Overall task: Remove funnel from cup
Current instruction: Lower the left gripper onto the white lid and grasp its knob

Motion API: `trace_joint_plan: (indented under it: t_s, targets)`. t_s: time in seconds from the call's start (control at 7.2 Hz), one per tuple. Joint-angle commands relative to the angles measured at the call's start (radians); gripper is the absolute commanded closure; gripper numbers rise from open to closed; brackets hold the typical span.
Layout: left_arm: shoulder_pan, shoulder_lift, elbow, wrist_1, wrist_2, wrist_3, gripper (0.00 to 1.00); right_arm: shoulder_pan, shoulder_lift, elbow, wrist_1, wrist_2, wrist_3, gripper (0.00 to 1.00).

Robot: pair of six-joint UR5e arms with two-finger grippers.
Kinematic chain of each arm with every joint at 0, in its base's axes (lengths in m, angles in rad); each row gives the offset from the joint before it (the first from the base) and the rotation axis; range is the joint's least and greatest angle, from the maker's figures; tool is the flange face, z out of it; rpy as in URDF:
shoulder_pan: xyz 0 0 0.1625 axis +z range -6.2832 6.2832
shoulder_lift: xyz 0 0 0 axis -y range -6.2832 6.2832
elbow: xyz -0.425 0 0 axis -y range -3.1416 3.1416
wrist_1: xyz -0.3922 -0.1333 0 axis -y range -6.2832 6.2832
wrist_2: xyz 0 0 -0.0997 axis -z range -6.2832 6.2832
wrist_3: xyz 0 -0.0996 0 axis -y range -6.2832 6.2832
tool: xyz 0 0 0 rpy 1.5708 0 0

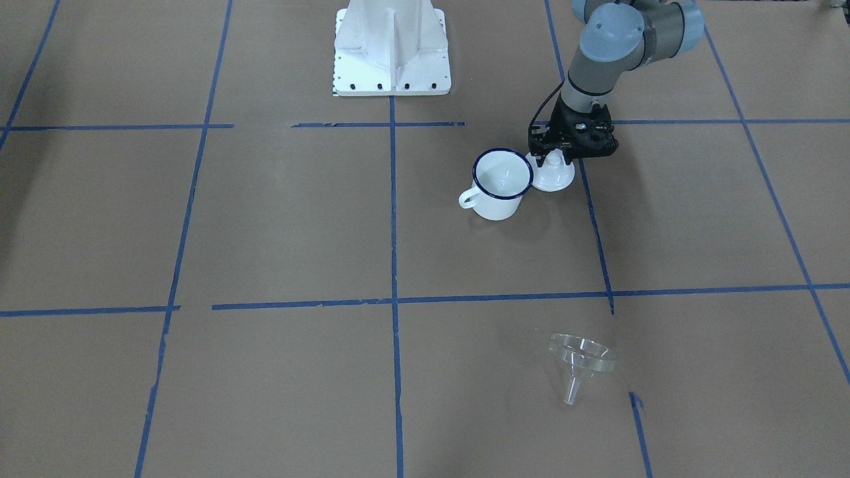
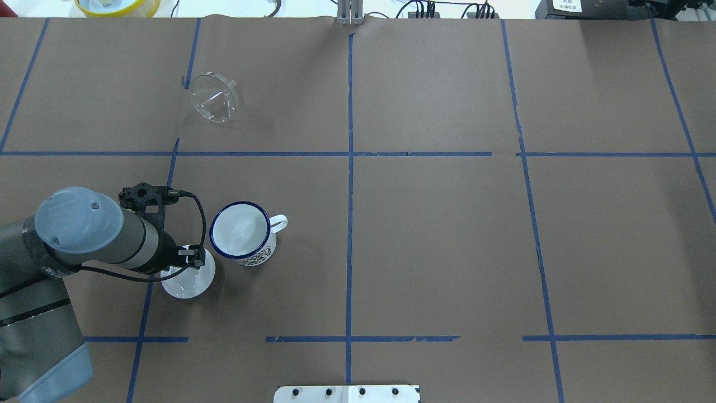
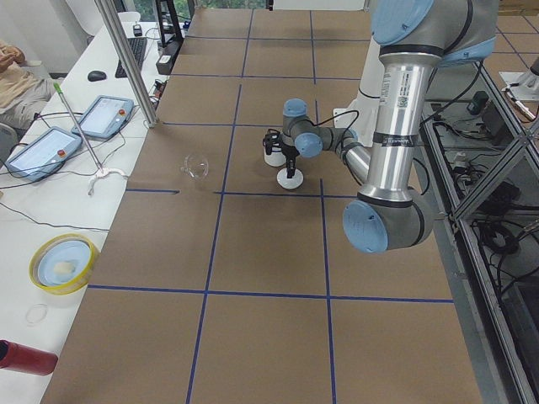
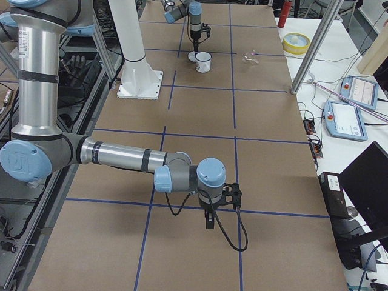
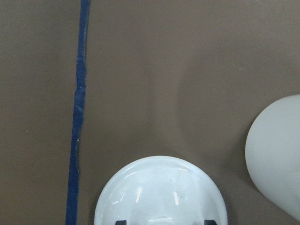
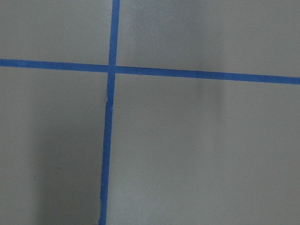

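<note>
The clear funnel [image 1: 581, 362] lies on its side on the brown paper, far from the cup; it also shows in the overhead view [image 2: 213, 98]. The white cup [image 1: 501, 182] with a dark blue rim stands upright and empty [image 2: 243, 232]. A white round lid [image 1: 554, 178] sits on the table right beside the cup. My left gripper [image 1: 554, 158] is down over the lid's knob, and in the left wrist view [image 5: 166, 222] its fingertips stand apart on either side of the knob. My right gripper [image 4: 210, 221] is far off over bare table; I cannot tell whether it is open.
The robot's white base plate [image 1: 392, 50] is at the table's robot side. A yellow bowl [image 2: 117, 5], a metal pole [image 3: 126, 63], pendants and cables lie off the far edge. Blue tape lines cross the paper.
</note>
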Motion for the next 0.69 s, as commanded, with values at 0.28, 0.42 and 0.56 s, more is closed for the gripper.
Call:
trace_joint_plan:
  t_s: [0.28,0.42,0.56]
  targets:
    - [0.002,0.011,-0.014,0.011,-0.002,0.000,0.91,0.000,0.000,0.000,0.000,0.000,0.000,0.00]
    - [0.000,0.011,-0.025,0.011,-0.002,0.000,1.00,0.000,0.000,0.000,0.000,0.000,0.000,0.00]
    - [-0.003,0.011,-0.034,0.011,-0.002,0.000,1.00,0.000,0.000,0.000,0.000,0.000,0.000,0.00]
